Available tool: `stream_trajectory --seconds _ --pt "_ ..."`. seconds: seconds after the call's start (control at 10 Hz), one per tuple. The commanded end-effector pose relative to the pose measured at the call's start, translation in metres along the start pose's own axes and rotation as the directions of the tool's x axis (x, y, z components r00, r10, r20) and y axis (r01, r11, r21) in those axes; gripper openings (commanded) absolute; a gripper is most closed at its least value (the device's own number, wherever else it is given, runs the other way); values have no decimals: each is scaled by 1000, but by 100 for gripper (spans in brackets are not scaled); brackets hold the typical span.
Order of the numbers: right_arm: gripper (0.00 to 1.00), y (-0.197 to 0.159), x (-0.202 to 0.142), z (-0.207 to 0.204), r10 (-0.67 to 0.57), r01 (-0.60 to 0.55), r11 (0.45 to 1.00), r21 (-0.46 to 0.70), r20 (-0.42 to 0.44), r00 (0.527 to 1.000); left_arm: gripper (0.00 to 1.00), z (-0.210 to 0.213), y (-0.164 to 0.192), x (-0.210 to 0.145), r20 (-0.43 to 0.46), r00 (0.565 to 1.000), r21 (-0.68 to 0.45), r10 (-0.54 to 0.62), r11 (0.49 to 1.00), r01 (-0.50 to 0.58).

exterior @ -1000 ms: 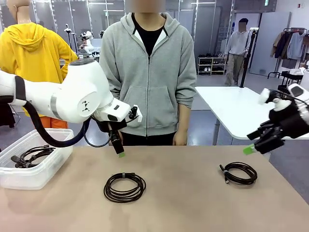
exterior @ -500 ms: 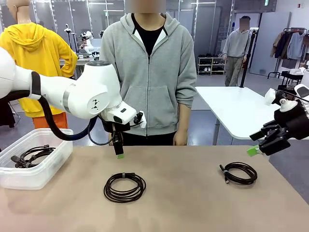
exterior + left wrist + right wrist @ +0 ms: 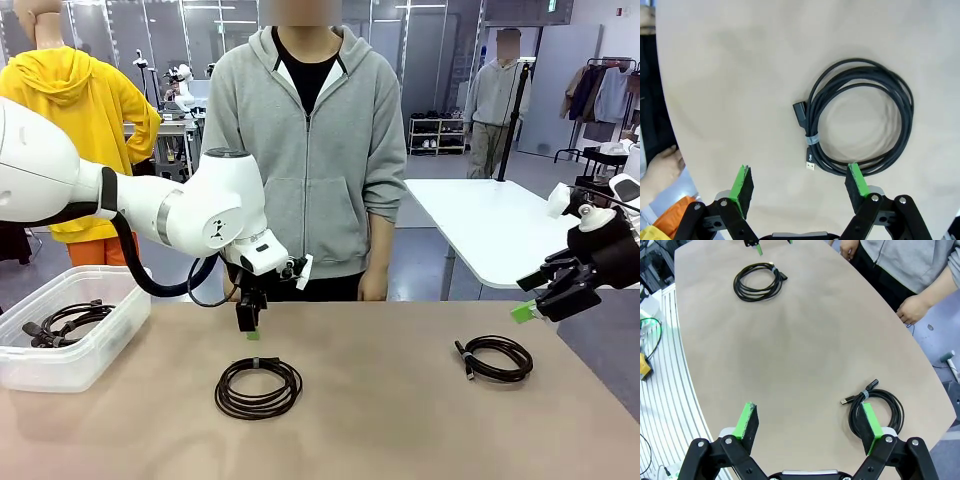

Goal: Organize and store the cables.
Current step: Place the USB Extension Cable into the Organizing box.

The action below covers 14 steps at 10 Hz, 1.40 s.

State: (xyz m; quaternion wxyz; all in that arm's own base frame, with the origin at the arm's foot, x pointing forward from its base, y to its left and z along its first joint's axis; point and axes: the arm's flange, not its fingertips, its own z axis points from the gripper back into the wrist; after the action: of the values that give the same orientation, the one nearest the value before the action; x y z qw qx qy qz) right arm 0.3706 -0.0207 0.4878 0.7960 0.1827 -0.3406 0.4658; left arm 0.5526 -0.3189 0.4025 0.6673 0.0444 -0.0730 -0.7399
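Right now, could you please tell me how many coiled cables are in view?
3. The middle cable lies centrally on the table; the right cable lies toward its right edge; the binned cable sits in the plastic bin, which may hide more.

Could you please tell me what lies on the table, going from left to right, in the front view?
bin with a cable inside → middle coil → right coil
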Motion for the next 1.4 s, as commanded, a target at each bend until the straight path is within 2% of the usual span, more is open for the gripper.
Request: stream_trajectory --seconds 0.0,0.4,1.0,1.1,1.2,1.3 --pt "100 -1 3 -2 -18 18 1000 -14 -3 1000 94 -4 8 -6 -10 999 -44 53 998 -53" --pt "100 -1 3 -2 -18 18 1000 -14 -3 1000 94 -60 21 -5 10 986 -128 167 978 -164" --pt "100 -1 3 -2 -18 18 1000 -14 -3 1000 94 -91 28 -6 -5 977 -172 215 962 -213" --pt "100 -1 3 -2 -18 18 1000 -14 -3 1000 75 -91 27 -6 -14 978 -169 209 963 -208" --pt "100 -1 3 -2 -18 18 1000 -14 -3 1000 35 -90 26 -7 -17 978 -166 206 964 -206" --pt "100 -1 3 -2 -18 18 1000 -14 -3 1000 15 -91 25 -8 -20 978 -174 205 963 -206"
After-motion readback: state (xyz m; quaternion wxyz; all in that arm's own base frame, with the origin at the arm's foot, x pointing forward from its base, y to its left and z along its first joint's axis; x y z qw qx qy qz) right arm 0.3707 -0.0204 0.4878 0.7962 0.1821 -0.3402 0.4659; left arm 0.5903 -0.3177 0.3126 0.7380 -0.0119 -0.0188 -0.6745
